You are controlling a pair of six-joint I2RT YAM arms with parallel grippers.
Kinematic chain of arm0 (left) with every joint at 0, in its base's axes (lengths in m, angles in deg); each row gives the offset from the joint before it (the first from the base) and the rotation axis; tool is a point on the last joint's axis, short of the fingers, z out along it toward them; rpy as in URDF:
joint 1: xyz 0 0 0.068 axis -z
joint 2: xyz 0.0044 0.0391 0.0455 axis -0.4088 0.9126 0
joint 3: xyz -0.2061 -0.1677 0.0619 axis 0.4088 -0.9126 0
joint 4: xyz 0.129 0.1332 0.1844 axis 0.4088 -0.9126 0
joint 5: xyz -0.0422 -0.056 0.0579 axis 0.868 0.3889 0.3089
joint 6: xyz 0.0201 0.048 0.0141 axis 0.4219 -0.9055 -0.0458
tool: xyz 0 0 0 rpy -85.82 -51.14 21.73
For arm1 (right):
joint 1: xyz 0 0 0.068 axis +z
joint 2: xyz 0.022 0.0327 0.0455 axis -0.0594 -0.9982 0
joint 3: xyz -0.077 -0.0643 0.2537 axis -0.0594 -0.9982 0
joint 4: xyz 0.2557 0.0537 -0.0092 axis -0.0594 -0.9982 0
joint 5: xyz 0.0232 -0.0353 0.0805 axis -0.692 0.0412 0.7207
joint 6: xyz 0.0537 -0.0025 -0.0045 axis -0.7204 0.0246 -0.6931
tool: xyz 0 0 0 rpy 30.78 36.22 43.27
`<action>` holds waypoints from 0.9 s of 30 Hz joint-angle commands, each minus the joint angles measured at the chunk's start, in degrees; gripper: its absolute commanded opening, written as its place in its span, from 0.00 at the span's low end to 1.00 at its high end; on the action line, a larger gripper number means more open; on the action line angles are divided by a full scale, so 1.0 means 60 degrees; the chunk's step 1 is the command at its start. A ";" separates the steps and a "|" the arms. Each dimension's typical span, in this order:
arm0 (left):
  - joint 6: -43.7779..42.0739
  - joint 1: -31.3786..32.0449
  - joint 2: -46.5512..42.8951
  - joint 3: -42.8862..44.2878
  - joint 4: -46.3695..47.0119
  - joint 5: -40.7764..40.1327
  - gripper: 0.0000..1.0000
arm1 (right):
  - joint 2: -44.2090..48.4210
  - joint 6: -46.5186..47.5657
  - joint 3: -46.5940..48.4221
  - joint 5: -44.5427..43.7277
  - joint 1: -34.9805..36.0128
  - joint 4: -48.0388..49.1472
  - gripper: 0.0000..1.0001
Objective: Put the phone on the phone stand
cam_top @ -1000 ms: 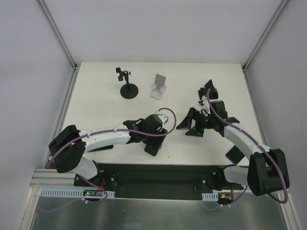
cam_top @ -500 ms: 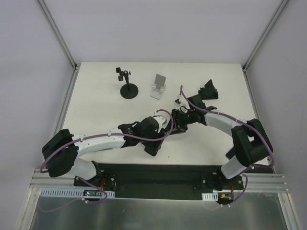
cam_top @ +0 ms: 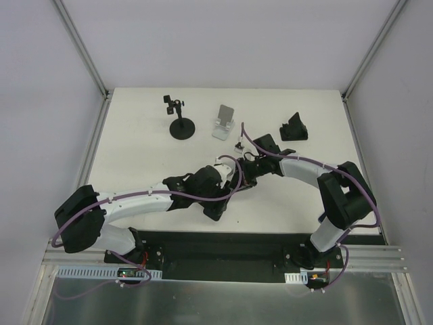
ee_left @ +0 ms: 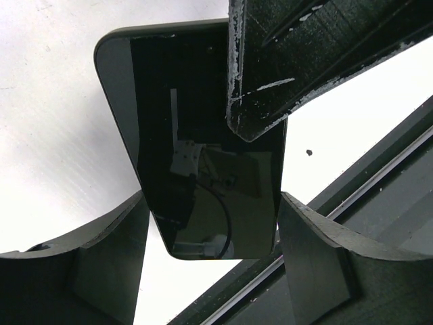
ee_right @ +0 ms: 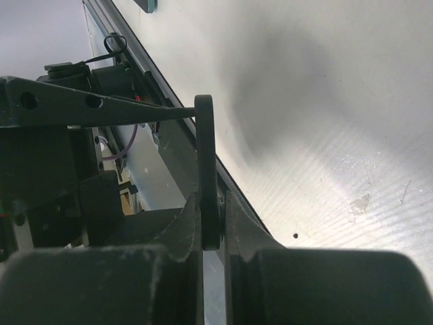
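The phone (ee_left: 203, 135) is a black slab with a glossy screen, held off the table near its front edge. My left gripper (ee_left: 213, 203) is shut on its two long sides, near the lower end. My right gripper (ee_right: 211, 217) is shut on the same phone (ee_right: 206, 162), which shows edge-on and thin between the pads. One right finger (ee_left: 304, 61) lies across the screen's upper right. From above, the two grippers (cam_top: 231, 175) (cam_top: 245, 170) meet at mid-table and mostly hide the phone. The silver phone stand (cam_top: 224, 122) stands empty at the back centre.
A black clamp mount on a round base (cam_top: 180, 124) stands left of the silver stand. A black wedge-shaped holder (cam_top: 295, 127) sits at the back right. The dark front rail (ee_left: 379, 183) of the table runs just beneath the phone.
My right arm swung in from the right side of the table to the left gripper and closed its jaws on the phone. The left gripper stayed nearly in place, still gripping.
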 commanded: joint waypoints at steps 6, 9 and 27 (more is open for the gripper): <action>0.0074 0.0123 -0.1428 0.0220 0.0551 -0.0791 0.61 | 0.2246 0.0051 -0.0107 -0.2817 -0.0248 -0.0037 0.01; -0.0145 0.0050 -0.2293 0.1097 0.0433 -0.1685 0.88 | 0.3683 -0.0403 -0.0547 -0.4186 -0.1081 -0.0066 0.01; -0.0426 -0.4914 -0.3596 0.1762 0.4550 -0.3227 0.99 | 0.4339 0.1367 0.2365 -0.8631 -0.5200 0.0254 0.01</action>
